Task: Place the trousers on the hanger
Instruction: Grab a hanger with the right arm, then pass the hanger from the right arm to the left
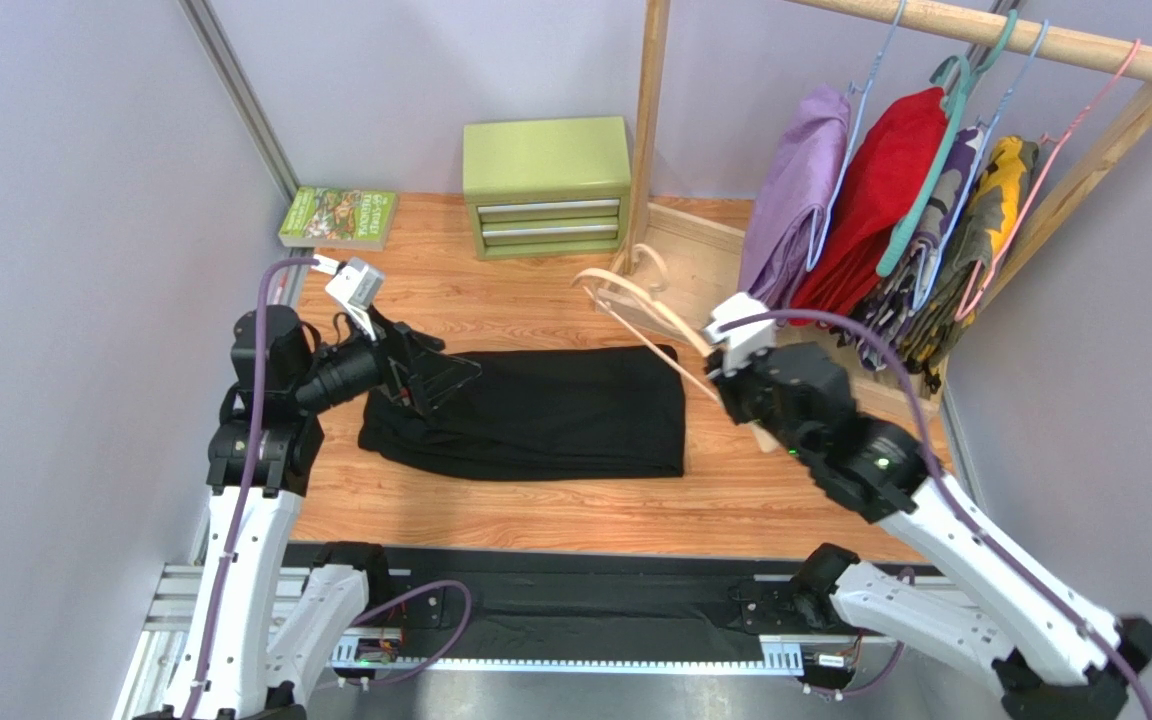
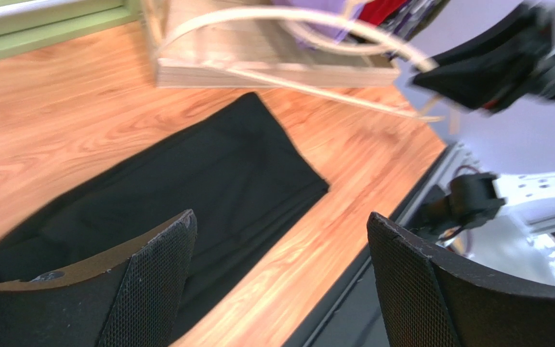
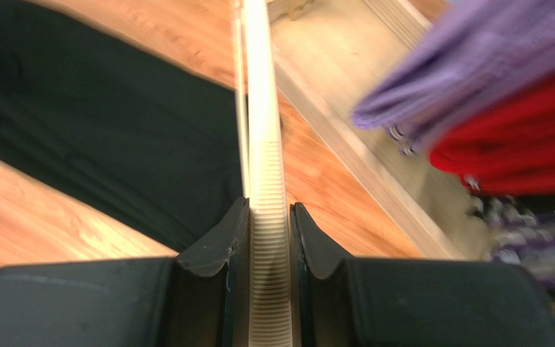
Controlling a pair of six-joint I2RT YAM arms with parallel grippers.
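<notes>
The black trousers [image 1: 537, 410] lie folded flat on the wooden table, mid-centre; they also show in the left wrist view [image 2: 186, 188] and the right wrist view [image 3: 107, 130]. My left gripper [image 1: 440, 378] is open and empty, hovering over the trousers' left end. The pale wooden hanger [image 1: 642, 308] is held tilted above the table, just right of the trousers' right end. My right gripper [image 1: 732, 393] is shut on the hanger's ribbed end [image 3: 269, 289], which stands between the jaws. The hanger's arms reach across the left wrist view [image 2: 295, 22].
A wooden clothes rack [image 1: 1018, 30] at the back right carries purple [image 1: 796, 188], red [image 1: 875, 188] and patterned garments on thin hangers. Its wooden base [image 1: 695, 255] lies behind the hanger. A green drawer box [image 1: 546, 188] and a book [image 1: 337, 216] stand at the back.
</notes>
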